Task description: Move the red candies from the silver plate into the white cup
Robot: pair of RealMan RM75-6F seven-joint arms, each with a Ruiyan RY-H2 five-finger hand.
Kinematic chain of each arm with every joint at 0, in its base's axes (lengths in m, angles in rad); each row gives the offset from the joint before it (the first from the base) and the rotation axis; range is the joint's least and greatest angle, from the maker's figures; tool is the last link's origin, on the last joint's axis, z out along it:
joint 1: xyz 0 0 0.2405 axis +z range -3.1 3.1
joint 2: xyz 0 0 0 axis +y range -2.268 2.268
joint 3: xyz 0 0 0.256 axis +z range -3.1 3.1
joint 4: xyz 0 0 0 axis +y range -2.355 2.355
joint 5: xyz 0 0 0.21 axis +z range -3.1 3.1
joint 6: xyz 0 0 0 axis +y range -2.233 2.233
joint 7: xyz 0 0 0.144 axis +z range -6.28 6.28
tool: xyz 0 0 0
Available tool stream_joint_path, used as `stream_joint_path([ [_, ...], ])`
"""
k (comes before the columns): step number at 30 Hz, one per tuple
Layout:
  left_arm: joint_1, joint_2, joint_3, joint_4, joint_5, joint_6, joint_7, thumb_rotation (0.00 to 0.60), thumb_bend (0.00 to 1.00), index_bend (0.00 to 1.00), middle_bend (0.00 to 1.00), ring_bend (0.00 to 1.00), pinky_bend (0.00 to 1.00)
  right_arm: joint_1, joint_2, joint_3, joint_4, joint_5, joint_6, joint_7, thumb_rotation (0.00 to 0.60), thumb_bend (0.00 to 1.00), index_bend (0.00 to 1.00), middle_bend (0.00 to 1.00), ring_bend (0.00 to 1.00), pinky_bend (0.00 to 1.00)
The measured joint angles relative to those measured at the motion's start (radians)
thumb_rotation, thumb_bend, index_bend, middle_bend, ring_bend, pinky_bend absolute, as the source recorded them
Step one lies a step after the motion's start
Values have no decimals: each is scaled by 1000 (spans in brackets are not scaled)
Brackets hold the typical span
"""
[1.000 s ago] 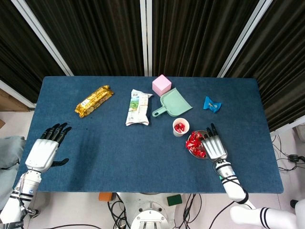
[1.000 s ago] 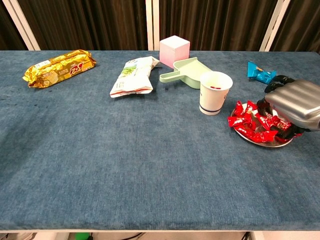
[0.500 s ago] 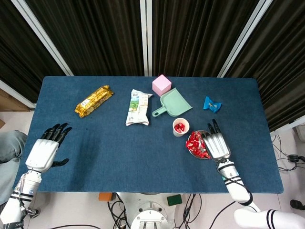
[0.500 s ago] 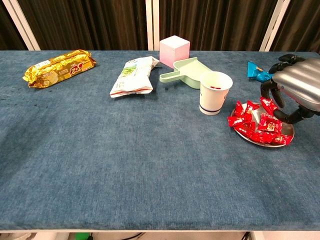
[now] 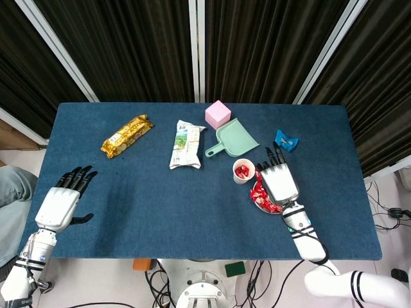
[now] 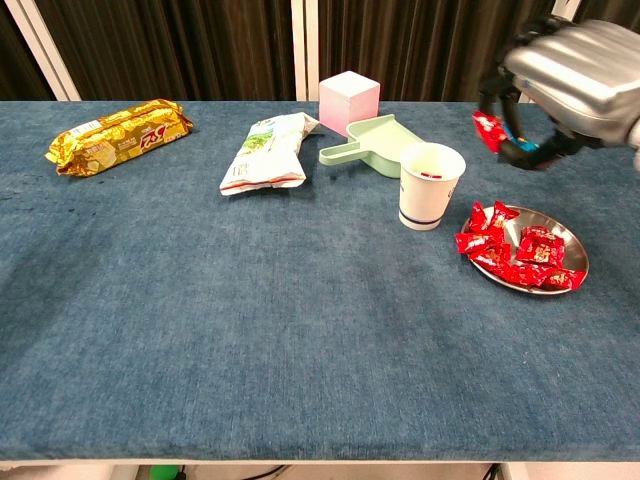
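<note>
A silver plate (image 6: 572, 247) with several red candies (image 6: 505, 252) sits right of the white cup (image 6: 428, 186), which holds red candies (image 5: 242, 171). My right hand (image 6: 560, 75) hangs in the air above and right of the cup, pinching one red candy (image 6: 490, 128) in its fingers. In the head view the right hand (image 5: 278, 181) covers much of the plate (image 5: 260, 206) beside the cup (image 5: 243, 171). My left hand (image 5: 60, 203) hangs over the table's near left, fingers spread, holding nothing.
A green dustpan (image 6: 371, 145) and pink cube (image 6: 349, 100) stand just behind the cup. A white snack bag (image 6: 267, 152) and a gold biscuit pack (image 6: 118, 133) lie further left. A blue wrapper (image 5: 286, 141) lies behind the plate.
My right hand has risen off the plate with one red candy and moved up and left toward the cup. The left hand has not moved.
</note>
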Motion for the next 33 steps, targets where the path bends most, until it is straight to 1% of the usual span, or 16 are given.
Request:
stream_joint_path([
  [4,1,1,-1,1,-1,1,-3,600,34,101,30,5,144,35,-42,19,44,30,-33,-26,600,534,681,541,134,0],
  [9,1,3,-1,2,-2,1,-8,600,34,101,30,5,144,69,-91,32,101,67,-66,-52,600,513,649,534,131,0],
  [13,0,3,0,3,-1,0,-11,600,33,101,30,5,144,86,-108,37,117,99,-84,-67,600,474,561,492,111,0],
  [17,1,4,-1,3,0,1,-13,600,33,101,30,5,144,97,-109,37,117,108,-93,-71,600,433,469,410,58,0],
  [20,1,4,0,3,1,2,-13,600,33,101,30,5,144,102,-102,35,108,112,-95,-73,600,411,426,363,26,0],
  [24,-1,4,1,3,1,-2,-11,600,34,101,30,5,144,105,-93,33,99,120,-94,-73,600,400,393,327,2,0],
  [28,-1,3,1,2,0,-4,-9,600,34,101,30,5,144,106,-85,28,94,124,-91,-67,600,395,368,297,0,0],
  [33,-1,4,0,1,-2,-3,-8,600,34,101,30,5,144,99,-69,23,80,115,-75,-50,600,395,360,288,0,0],
])
